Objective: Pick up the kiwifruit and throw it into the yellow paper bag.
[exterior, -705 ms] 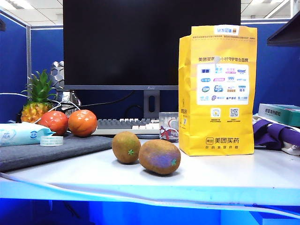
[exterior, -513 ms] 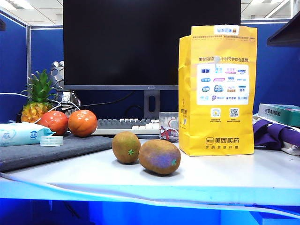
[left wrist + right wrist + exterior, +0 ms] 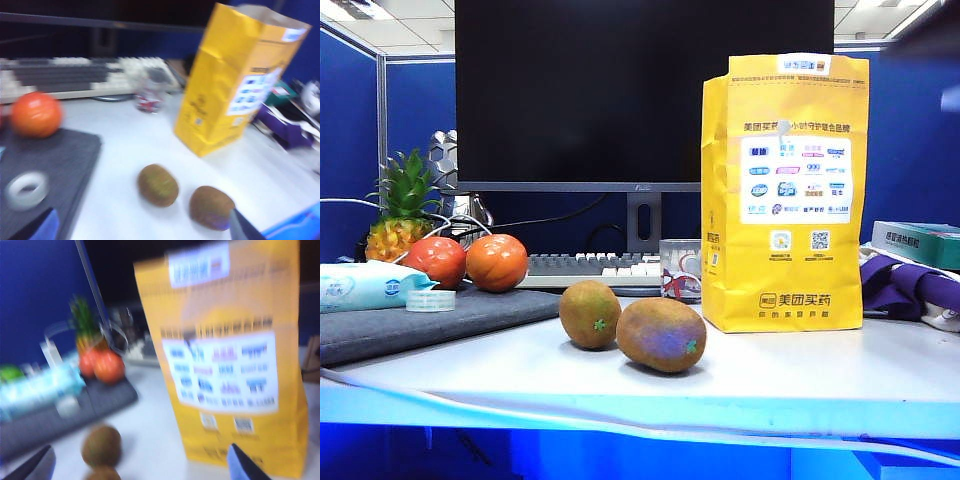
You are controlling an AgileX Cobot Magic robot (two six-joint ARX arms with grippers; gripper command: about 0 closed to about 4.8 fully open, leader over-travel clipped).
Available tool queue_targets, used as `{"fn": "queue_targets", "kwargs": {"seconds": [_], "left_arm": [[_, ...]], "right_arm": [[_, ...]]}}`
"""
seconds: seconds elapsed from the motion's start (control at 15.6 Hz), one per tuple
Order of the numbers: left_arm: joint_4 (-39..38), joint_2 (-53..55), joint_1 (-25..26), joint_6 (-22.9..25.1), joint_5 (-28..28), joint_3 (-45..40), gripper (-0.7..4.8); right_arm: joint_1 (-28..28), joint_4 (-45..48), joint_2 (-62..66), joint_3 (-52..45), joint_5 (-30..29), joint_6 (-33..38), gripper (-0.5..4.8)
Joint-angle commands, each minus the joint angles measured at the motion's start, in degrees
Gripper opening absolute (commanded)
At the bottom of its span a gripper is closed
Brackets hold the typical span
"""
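Both pincers hang spread and empty above the near edge of the counter (image 3: 840,375): the left pincer (image 3: 140,231), the right pincer (image 3: 140,465). Beyond them the kiwifruit (image 3: 661,334) lies close to a smaller kiwifruit (image 3: 589,313), left of the yellow paper bag (image 3: 784,190). It looks light, firm, fuzzy enough to hold; pinch it across its short middle.

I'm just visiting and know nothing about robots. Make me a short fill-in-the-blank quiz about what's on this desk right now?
1. The larger kiwifruit lies on the table beside a ____ kiwifruit.
2. The paper bag standing upright is ____ in colour.
3. The right gripper has its jaws ____.
4. Behind the two orange-red fruits stands a ____.

Missing words: smaller; yellow; open; pineapple
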Motion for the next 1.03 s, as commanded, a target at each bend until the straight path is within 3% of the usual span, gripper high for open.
{"fn": "queue_targets", "kwargs": {"seconds": [0.06, 0.26, 0.45, 0.64, 1.03], "left_arm": [[-0.83, 14.05, 0.00, 9.90, 2.05, 9.49, 4.79], [-7.32, 25.38, 0.00, 14.21, 1.81, 18.05, 4.79], [-13.86, 31.56, 0.00, 15.89, 1.84, 24.15, 4.79], [-16.66, 32.11, 0.00, 18.82, 2.34, 25.79, 4.79], [-25.49, 32.13, 0.00, 18.60, 7.48, 25.77, 4.79]], "right_arm": [[3.72, -7.23, 0.09, 5.38, 0.46, -1.57, 4.79], [8.55, -15.76, 2.97, 11.76, 3.69, -6.34, 4.79], [11.23, -22.71, 14.19, 19.69, 2.43, -6.58, 4.79], [11.43, -27.93, 30.80, 28.39, -4.52, -7.26, 4.79], [11.54, -28.04, 51.12, 34.82, -9.99, -12.61, 4.79]]}}
